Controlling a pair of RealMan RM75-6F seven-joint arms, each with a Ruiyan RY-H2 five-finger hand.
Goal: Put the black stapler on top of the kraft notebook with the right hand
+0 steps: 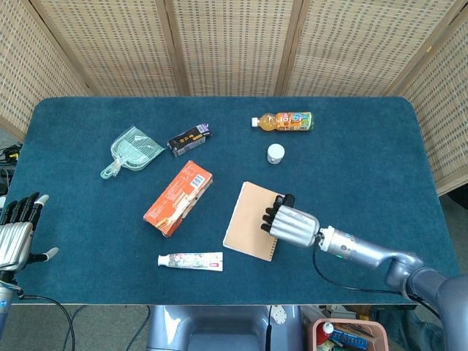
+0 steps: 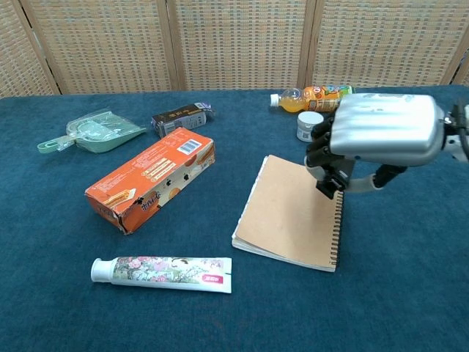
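Observation:
The kraft notebook [image 1: 251, 219] [image 2: 289, 209] lies flat in the middle of the blue table, spiral edge to the right. My right hand [image 1: 290, 224] [image 2: 377, 130] hovers above the notebook's right half, fingers curled down around the black stapler [image 2: 328, 183]. Only the stapler's dark end shows under the fingers, a little above the cover; in the head view the hand hides most of it. My left hand [image 1: 16, 235] rests at the table's near left edge, fingers apart, holding nothing.
An orange box [image 1: 178, 197] and a toothpaste tube [image 1: 190, 260] lie left of the notebook. A white jar [image 1: 276, 153] and a juice bottle [image 1: 284, 121] sit beyond it. A green dustpan [image 1: 131, 150] and a dark carton [image 1: 189, 138] are at the far left.

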